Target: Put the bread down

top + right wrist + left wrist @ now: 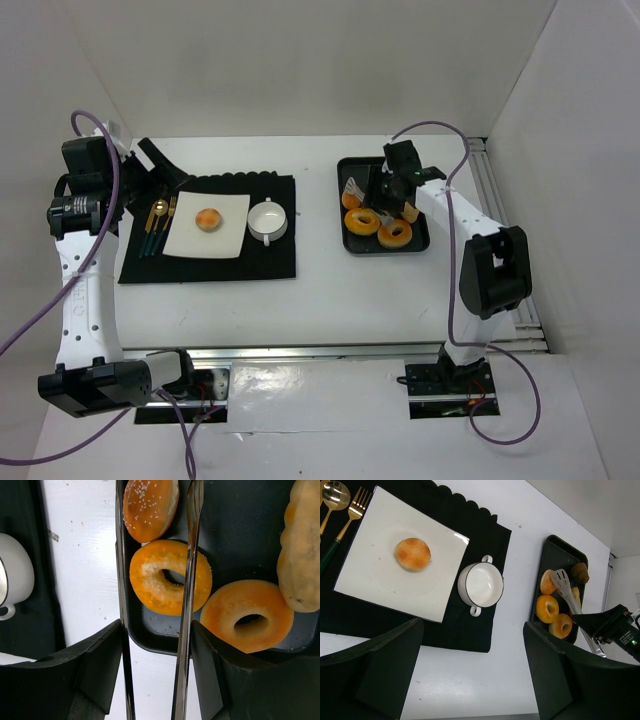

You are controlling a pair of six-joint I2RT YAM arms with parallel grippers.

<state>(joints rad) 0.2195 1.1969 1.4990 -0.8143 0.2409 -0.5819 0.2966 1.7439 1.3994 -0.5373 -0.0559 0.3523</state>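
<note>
One golden-orange bread roll (208, 218) lies on the white square plate (230, 240); it also shows in the left wrist view (413, 554). A sesame-topped roll (150, 507) lies at the middle of the tray's left side, also seen in the left wrist view (547, 581). My right gripper (155, 680) holds metal tongs (189, 595) above the black tray (425, 235). The tongs' open arms straddle a sugared ring doughnut (170, 577) and reach toward the sesame roll. My left gripper (470, 645) is open and empty, high above the black mat (270, 260).
A white two-handled cup (268, 220) stands on the mat right of the plate. Gold cutlery (157, 222) lies left of the plate. The tray also holds a second ring doughnut (247, 612), a pale long pastry (300, 555) and a dark brown round piece (579, 572).
</note>
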